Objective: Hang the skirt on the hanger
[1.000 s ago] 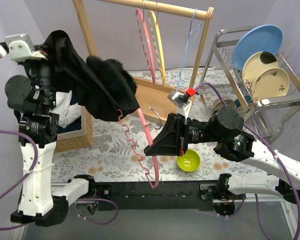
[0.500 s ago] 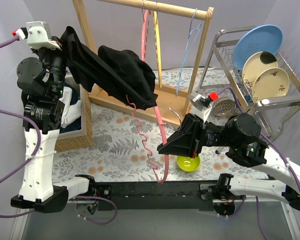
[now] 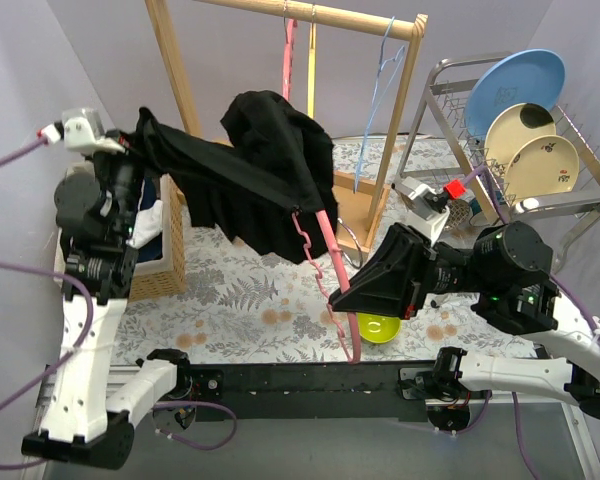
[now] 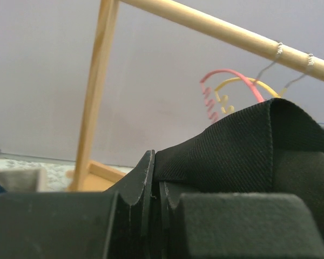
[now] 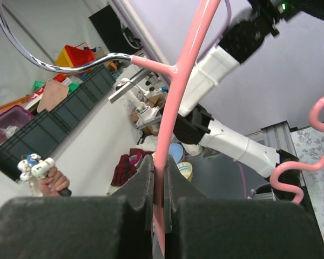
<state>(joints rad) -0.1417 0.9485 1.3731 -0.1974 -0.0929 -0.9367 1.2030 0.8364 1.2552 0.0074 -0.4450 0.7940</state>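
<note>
The black skirt [image 3: 265, 170] hangs in the air above the left half of the tabletop [image 3: 230, 300], stretched between the two arms. The left gripper [image 3: 138, 138] is pressed together on one edge of the cloth, high above the wicker basket [image 3: 165, 255]; the left wrist view shows its fingers [image 4: 135, 183] clamped on the dark weave [image 4: 259, 156]. The rest of the skirt is bunched over the upper end of the pink hanger [image 3: 327, 240], which slants down to the right. The right gripper [image 3: 338, 300] pinches this hanger's straight bar [image 5: 178, 91] low down, its jaws tight on the bar in the right wrist view.

Just behind the skirt stands the wooden rack [image 3: 172, 70]. From its top rod hang a spare pink hanger [image 3: 288, 45], a yellow hanger [image 3: 311, 55] and a blue hanger [image 3: 375, 110], all close to the bunched cloth. The rack's left post rises between the left arm and the skirt's bulk. The green bowl [image 3: 380, 328] lies on the tabletop right under the right gripper, by the hanger's lower tip. The dish rack [image 3: 540, 205] with its blue plate [image 3: 520, 85] fills the far right, behind the right arm.

Open room lies over the floral cloth in front of the rack, between the basket and the bowl
</note>
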